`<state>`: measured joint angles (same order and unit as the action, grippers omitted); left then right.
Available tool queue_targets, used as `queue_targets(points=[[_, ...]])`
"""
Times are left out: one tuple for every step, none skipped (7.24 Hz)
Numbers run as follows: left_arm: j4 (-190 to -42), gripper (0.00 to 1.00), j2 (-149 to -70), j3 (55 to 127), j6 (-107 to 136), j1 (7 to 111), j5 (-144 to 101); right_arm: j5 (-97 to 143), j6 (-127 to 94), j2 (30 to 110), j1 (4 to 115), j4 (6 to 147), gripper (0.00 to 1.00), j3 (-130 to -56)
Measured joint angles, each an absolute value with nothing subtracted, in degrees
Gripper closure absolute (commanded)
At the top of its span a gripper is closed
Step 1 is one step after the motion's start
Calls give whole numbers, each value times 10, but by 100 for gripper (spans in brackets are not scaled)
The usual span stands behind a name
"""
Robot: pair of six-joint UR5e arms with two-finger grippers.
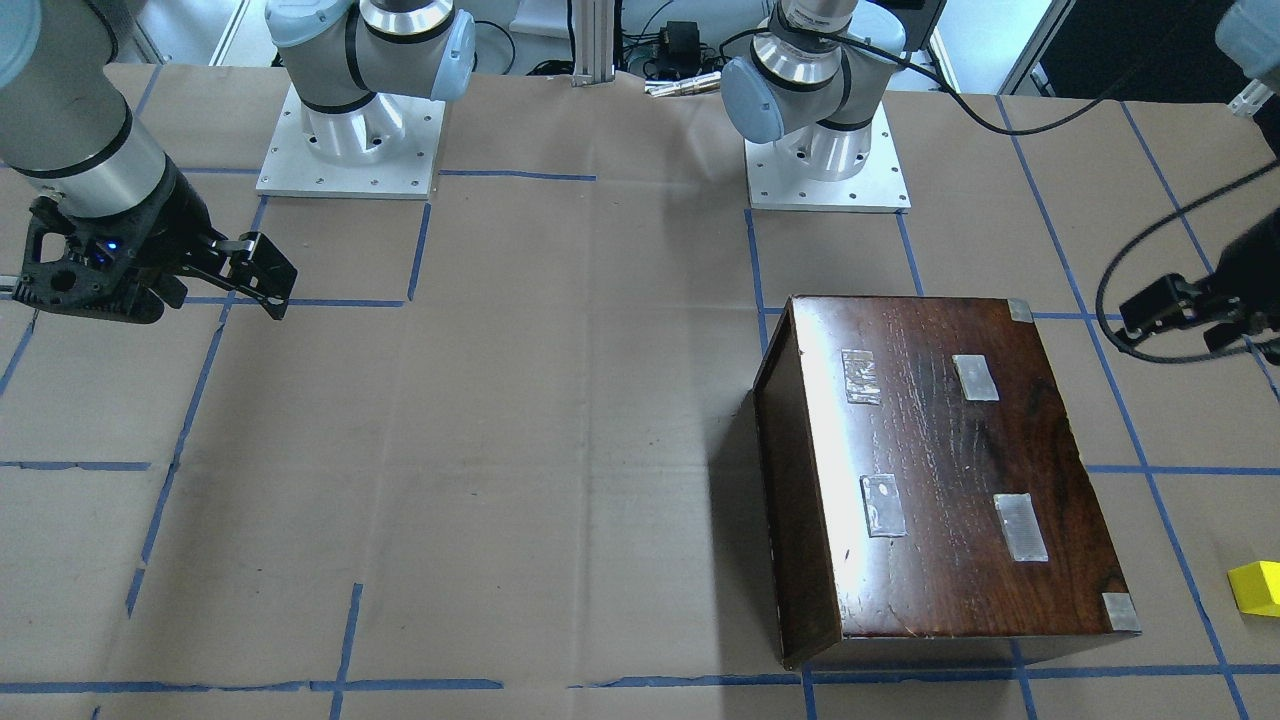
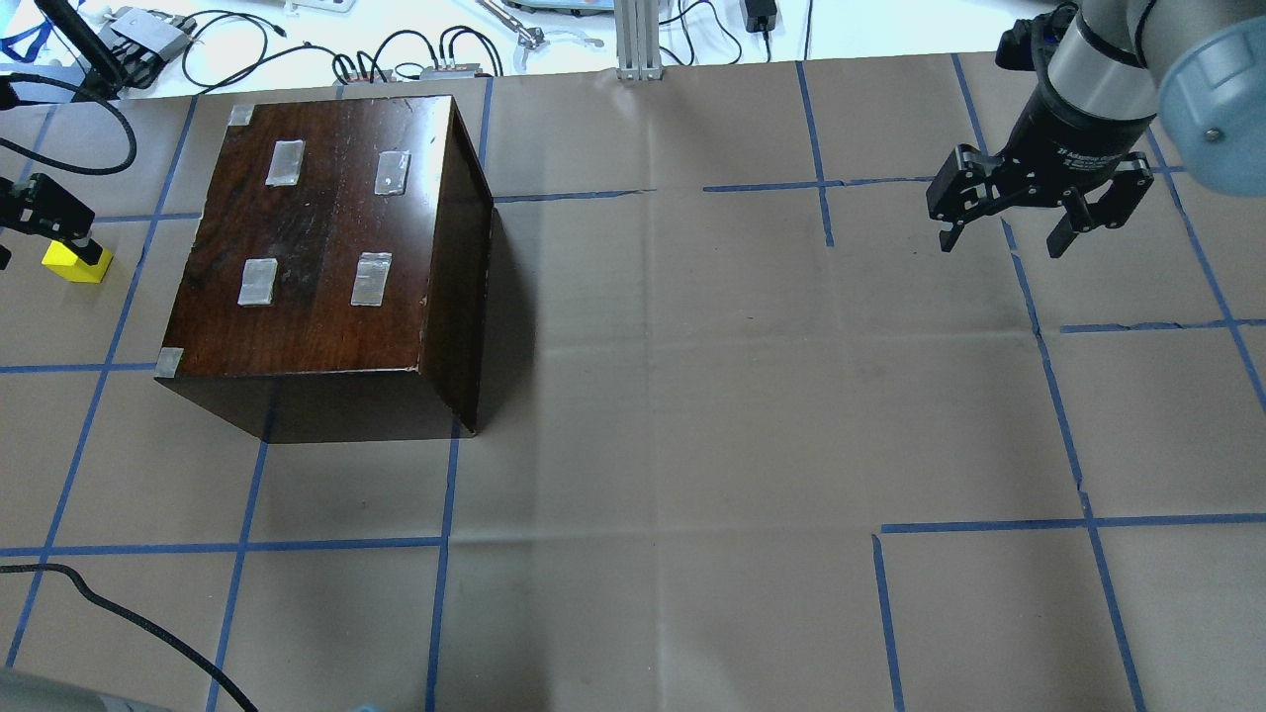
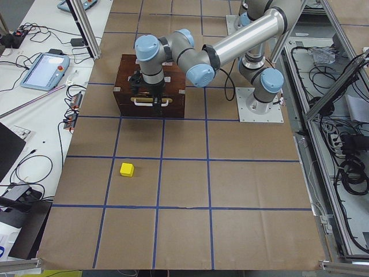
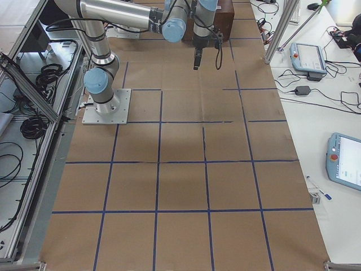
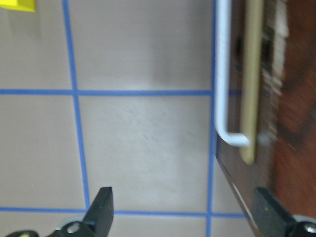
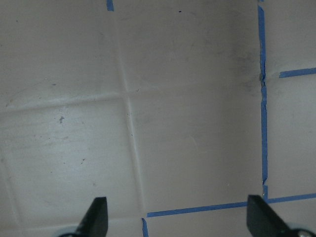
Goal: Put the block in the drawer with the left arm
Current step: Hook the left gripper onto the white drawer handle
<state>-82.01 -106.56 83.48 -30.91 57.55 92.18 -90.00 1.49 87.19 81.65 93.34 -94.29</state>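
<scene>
The yellow block (image 2: 74, 262) lies on the paper-covered table to the left of the dark-brown cabinet (image 2: 316, 227); it also shows in the exterior left view (image 3: 127, 169). The drawer front (image 3: 173, 107) with its pale handle (image 5: 224, 74) sits flush in the cabinet, so the drawer is shut. My left gripper (image 5: 185, 207) is open and empty. It hangs just in front of the drawer front, the handle to one side and the block (image 5: 17, 5) farther off on the other. My right gripper (image 2: 1004, 237) is open and empty, far from the cabinet.
Blue tape lines grid the brown paper. Six grey tape patches sit on the cabinet top (image 1: 940, 470). The two arm bases (image 1: 828, 150) stand at the robot's edge of the table. A black cable (image 2: 119, 613) trails over the near left corner.
</scene>
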Motion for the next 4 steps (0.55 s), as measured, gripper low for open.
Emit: queue_targets(points=[[-814, 1, -1093, 816, -310, 574, 901, -900, 15, 872, 817, 933, 0, -943], [-812, 1, -1111, 810, -311, 573, 885, -900, 15, 872, 817, 933, 0, -943], [-813, 1, -1122, 809, -311, 573, 876, -900, 15, 872, 817, 933, 0, -943], [-816, 1, -1130, 809, -311, 574, 864, -900, 15, 872, 817, 933, 0, -943]])
